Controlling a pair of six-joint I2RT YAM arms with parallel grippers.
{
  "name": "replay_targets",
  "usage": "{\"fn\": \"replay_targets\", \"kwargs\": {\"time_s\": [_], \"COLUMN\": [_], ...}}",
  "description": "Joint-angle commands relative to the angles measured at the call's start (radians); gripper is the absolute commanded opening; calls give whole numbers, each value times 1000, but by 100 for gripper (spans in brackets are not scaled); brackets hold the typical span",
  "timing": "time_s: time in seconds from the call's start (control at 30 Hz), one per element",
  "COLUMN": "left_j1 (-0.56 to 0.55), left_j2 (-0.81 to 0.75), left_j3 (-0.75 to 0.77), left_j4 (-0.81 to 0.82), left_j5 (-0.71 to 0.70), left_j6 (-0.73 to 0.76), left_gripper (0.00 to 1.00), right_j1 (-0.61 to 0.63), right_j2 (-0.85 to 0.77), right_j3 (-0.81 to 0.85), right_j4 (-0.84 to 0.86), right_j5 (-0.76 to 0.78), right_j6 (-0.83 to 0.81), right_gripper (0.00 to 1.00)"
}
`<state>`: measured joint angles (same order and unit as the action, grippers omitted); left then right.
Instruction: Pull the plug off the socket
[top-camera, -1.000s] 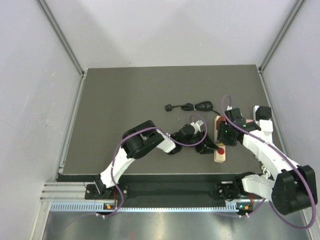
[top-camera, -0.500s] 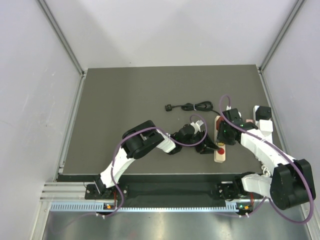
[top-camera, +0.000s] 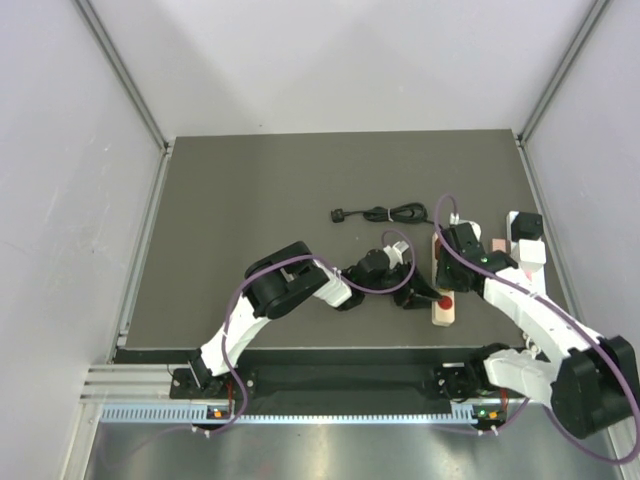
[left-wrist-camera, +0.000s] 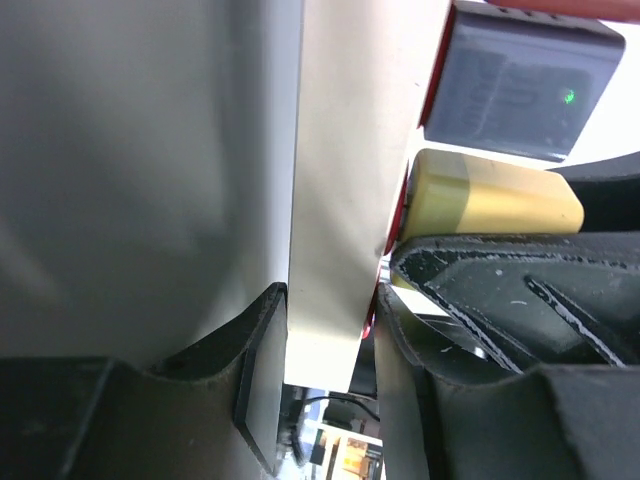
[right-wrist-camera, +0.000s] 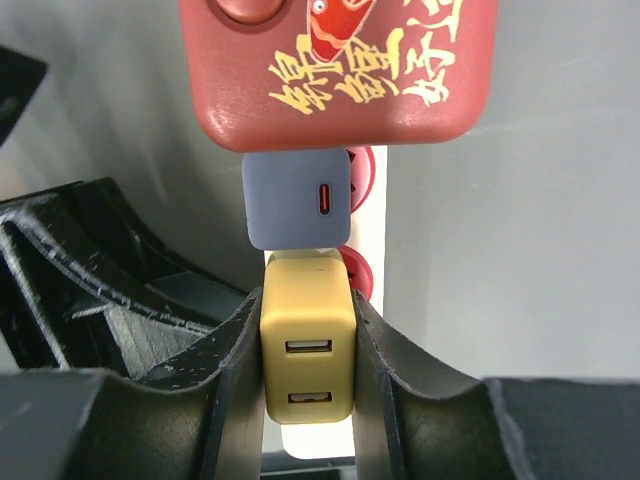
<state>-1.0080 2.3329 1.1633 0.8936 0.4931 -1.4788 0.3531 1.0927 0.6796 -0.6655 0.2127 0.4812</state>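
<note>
Now right gripper (right-wrist-camera: 307, 335) clenched on yellow plug (right-wrist-camera: 307, 375), side grip for straight pull; left gripper (left-wrist-camera: 325, 340) clamps strip (left-wrist-camera: 350, 150) across thickness, likely pinning it against lift.

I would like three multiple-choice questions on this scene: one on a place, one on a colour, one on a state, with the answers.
1. Where is the grey plug?
A. Between the red plug and the yellow plug.
B. Lying apart, unplugged.
C. Beyond the red plug, alone.

2. Which colour has the plug in the right pincer?
A. Grey.
B. Yellow.
C. Red.

3. How is the left pincer?
A. Wide open in the air.
B. Shut on nothing.
C. Clamped on the white power strip.

Answers: 1 A, the right wrist view shows it in that row; 2 B, the yellow body fills the shut jaws; 3 C, its fingers press the top and bottom of the strip.
</note>
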Motion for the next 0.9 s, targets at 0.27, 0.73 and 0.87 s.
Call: {"fn": "replay_targets", "kwargs": {"time_s": [0.27,0.73,0.87], "left_j1": [23,22,14], "left_j2": [75,72,62], "left_j3": [-31,-53,-33], "left_j4": [-393,-404,-446], "left_j5": [-175,-194,-208], "left_j6": [69,68,86], "left_gripper": [0,0,0], "right_j1": [26,-212,-94], "right_j2": [-110,-114,-119], "right_j3": [83,83,86], "right_j4": [50,-6,-19], "right_j5": [62,-187,30], "right_j6": [43,-76,-33], "right_gripper": [0,0,0]}}
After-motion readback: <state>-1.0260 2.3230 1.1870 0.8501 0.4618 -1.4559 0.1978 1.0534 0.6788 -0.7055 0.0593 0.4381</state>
